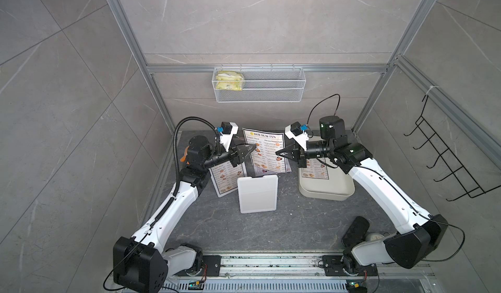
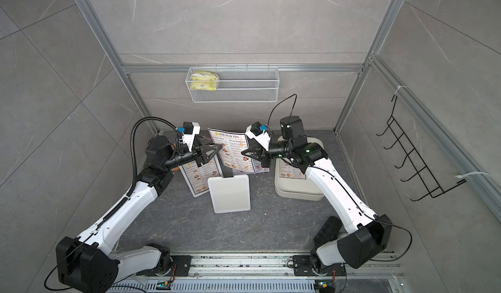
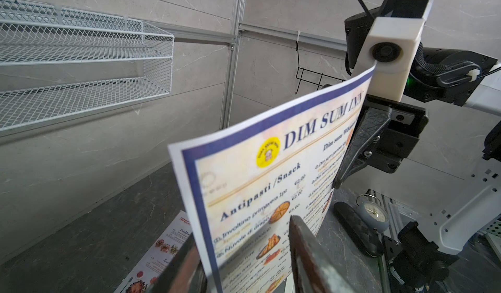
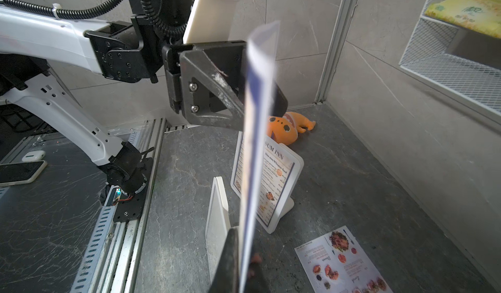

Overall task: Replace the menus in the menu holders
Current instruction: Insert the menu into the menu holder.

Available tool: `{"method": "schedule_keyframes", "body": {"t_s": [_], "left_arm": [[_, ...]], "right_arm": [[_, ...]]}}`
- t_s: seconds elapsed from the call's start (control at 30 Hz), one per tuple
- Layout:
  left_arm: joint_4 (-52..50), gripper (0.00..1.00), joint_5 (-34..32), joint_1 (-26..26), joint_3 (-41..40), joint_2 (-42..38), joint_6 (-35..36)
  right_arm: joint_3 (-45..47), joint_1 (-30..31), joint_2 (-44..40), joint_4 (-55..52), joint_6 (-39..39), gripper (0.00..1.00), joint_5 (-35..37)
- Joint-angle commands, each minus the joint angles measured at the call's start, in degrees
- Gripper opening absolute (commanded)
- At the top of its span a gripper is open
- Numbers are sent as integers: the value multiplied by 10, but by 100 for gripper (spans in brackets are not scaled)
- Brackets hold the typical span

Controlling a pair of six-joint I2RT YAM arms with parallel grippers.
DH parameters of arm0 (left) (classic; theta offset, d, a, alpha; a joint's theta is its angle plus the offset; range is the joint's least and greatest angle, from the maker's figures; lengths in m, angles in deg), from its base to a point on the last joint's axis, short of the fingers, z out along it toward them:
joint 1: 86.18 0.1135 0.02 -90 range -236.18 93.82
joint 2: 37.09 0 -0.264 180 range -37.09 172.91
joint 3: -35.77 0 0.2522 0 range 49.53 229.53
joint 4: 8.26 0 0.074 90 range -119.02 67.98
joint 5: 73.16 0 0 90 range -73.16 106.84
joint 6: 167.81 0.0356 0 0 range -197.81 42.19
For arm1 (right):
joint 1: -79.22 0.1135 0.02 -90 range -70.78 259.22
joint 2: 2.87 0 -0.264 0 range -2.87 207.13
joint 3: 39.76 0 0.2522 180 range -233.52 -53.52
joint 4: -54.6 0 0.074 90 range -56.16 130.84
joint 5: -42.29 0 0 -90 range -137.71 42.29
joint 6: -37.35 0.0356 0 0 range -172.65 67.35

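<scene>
DIM SUM INN menu (image 1: 266,153) hangs in the air between my two grippers, its long axis upright, the heading on top. The right gripper (image 1: 279,152) pinches one side edge; the left gripper (image 1: 252,149) straddles the opposite edge, jaws apart. The blank menu holder (image 1: 257,194) stands under it, slightly toward the arm bases.

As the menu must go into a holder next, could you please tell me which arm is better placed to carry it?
Probably the right: the right gripper is shut on the menu, while the left gripper stands open around its other edge.
</scene>
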Motion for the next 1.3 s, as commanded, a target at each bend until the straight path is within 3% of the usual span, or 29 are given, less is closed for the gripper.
{"method": "schedule_keyframes", "body": {"t_s": [0.0, 0.07, 0.2, 0.37, 0.87, 1.27], "left_arm": [[-2, 40, -4, 3, 0, -14, 14], [-4, 28, 6, 3, 1, -12, 14], [0, 21, 13, 3, 1, -7, 8], [-6, 0, 22, 4, 4, -6, 10], [-52, 0, 1, 4, -3, -22, 10], [-48, 0, 8, 3, -3, -13, -10]], "right_arm": [[-22, -2, 3, -13, -1, 0, 9], [-23, -2, 4, -16, 2, 0, 7], [-27, -2, 5, -26, 2, 0, 1], [-40, -2, 10, -49, -7, 0, 16], [-107, -2, 69, -122, -24, 0, 81], [-121, -2, 72, -142, -26, 0, 56]]}}
